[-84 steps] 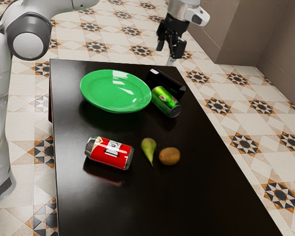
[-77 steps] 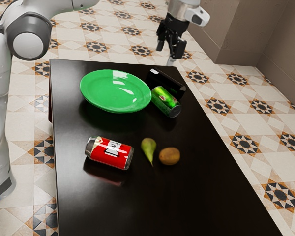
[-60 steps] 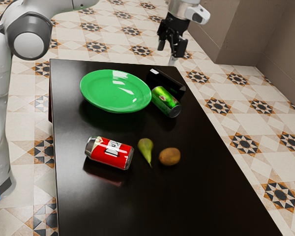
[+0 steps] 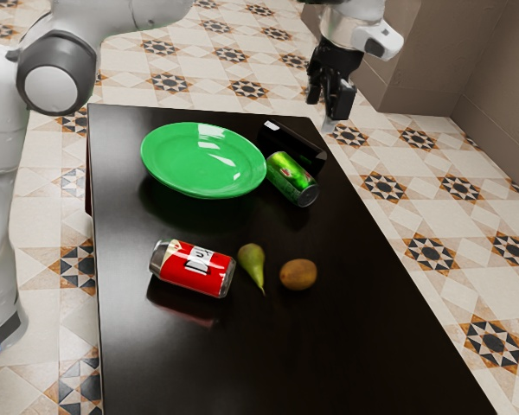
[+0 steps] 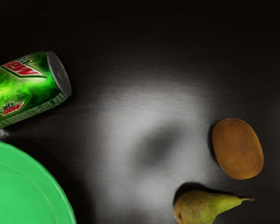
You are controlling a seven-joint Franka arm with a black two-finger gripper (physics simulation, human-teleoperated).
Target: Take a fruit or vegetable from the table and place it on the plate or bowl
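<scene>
Okay, my gripper (image 4: 334, 102) hangs high, fingers apart and empty; I should descend squarely over the kiwi (image 4: 298, 274), clearing the pear (image 4: 253, 262).

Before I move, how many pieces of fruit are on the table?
2. The pear lies beside the red can, the kiwi just beyond it toward the exterior view's right, both off the green plate. Something small behind the red can could be hidden.

Free tabletop (image 4: 355, 337) surrounds the kiwi (image 4: 298, 274) on the near side and toward the exterior view's right. The pear (image 4: 252, 262) lies between kiwi and red can (image 4: 192, 268), just beside the can. The green can (image 4: 292, 178) and black box (image 4: 292, 143) flank the plate (image 4: 169, 160) on its right rim.
</scene>
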